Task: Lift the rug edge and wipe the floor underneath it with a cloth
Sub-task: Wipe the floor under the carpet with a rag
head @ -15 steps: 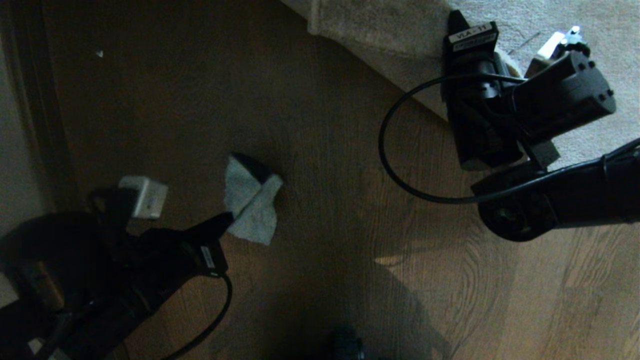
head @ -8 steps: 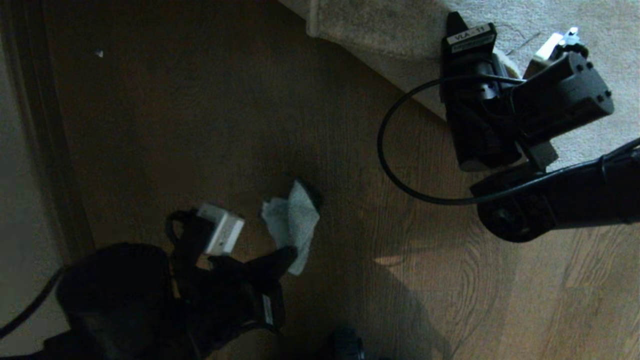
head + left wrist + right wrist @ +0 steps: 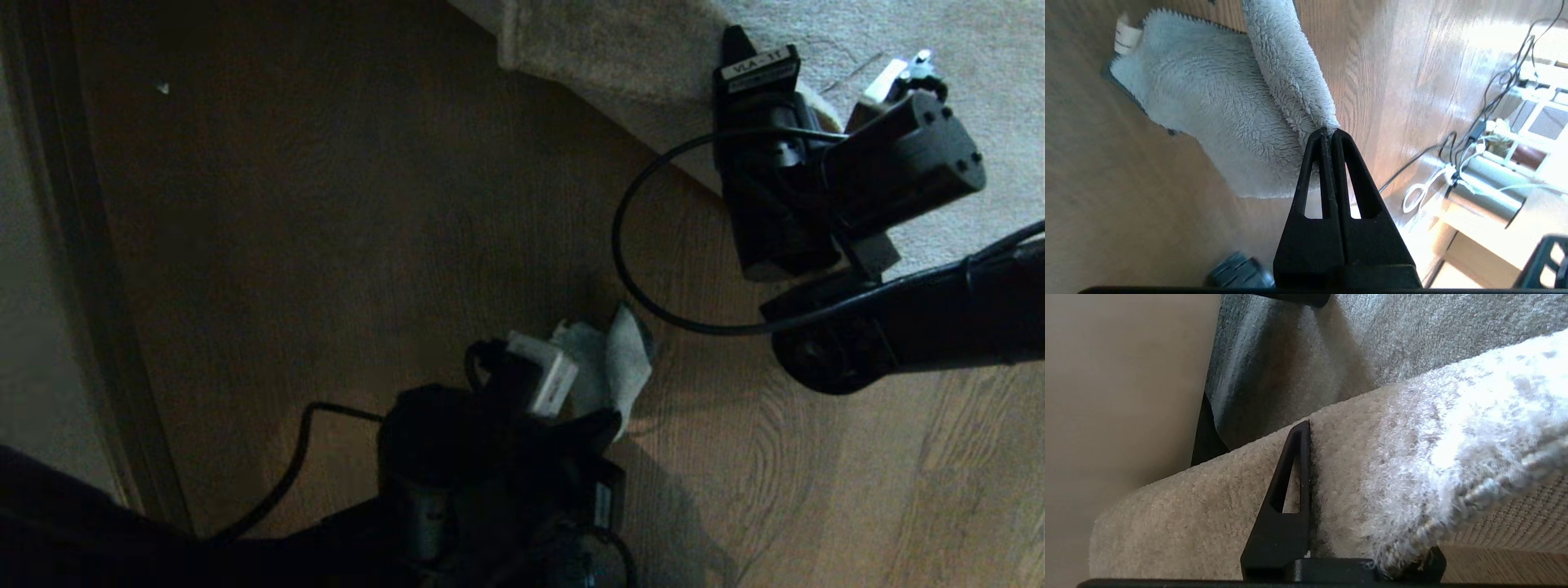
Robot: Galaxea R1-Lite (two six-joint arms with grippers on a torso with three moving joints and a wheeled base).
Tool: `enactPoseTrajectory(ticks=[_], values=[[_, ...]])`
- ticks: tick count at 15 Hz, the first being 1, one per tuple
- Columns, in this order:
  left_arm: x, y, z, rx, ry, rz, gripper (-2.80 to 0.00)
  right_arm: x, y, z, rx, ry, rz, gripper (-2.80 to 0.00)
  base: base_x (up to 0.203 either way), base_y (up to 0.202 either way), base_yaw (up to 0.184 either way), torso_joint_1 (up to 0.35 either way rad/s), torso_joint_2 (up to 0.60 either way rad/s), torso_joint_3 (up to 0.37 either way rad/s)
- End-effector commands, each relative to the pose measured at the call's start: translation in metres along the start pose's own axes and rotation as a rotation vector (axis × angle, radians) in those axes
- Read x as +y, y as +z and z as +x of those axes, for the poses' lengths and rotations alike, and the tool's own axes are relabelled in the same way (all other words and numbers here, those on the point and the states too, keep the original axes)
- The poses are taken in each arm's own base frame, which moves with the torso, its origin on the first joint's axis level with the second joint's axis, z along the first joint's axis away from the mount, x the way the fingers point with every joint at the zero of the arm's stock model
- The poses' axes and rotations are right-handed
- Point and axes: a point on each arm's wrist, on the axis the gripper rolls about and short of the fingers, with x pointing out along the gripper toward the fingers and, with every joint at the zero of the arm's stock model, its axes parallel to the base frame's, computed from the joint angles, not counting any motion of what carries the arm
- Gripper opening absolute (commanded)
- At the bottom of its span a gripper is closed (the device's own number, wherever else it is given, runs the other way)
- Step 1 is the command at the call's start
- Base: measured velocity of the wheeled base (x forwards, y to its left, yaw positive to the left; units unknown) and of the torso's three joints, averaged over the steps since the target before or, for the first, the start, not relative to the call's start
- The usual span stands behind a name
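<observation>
On the brown wood-grain plank floor (image 3: 326,245) we see our left end effector (image 3: 1329,134) clenched on a fold of the small pale grey-green terry cloth (image 3: 1220,122), which trails flat over the planks just short of the rug. Our right end effector (image 3: 1331,486) grasps the light grey-beige plush rug edge (image 3: 1392,465), holding it raised off the floor

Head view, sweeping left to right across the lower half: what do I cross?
Dark skirting strip along the wall → bare floor → left hand, shut on the cloth → looping black cable → right arm's round joint, whose right hand farther up grips the rug edge.
</observation>
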Motion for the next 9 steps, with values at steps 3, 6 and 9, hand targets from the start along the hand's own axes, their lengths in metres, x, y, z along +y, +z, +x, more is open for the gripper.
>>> enactPoseTrajectory(ticks=[3,6,9], values=[[0.020,-0.007,0.017,0.015,0.074,-0.036,-2.80,0.000,0.001,0.001,-0.033,0.026,0.023,-2.80,0.000,0.000,0.000,0.000,0.00,0.000],[0.052,0.006,0.022,-0.041,0.168,-0.065,-2.80,0.001,0.001,0.001,-0.033,0.027,0.024,-2.80,0.000,0.000,0.000,0.000,0.00,0.000],[0.076,0.034,0.020,-0.144,0.232,-0.088,-2.80,0.002,0.000,0.001,-0.031,0.029,0.025,-2.80,0.000,0.000,0.000,0.000,0.00,0.000]])
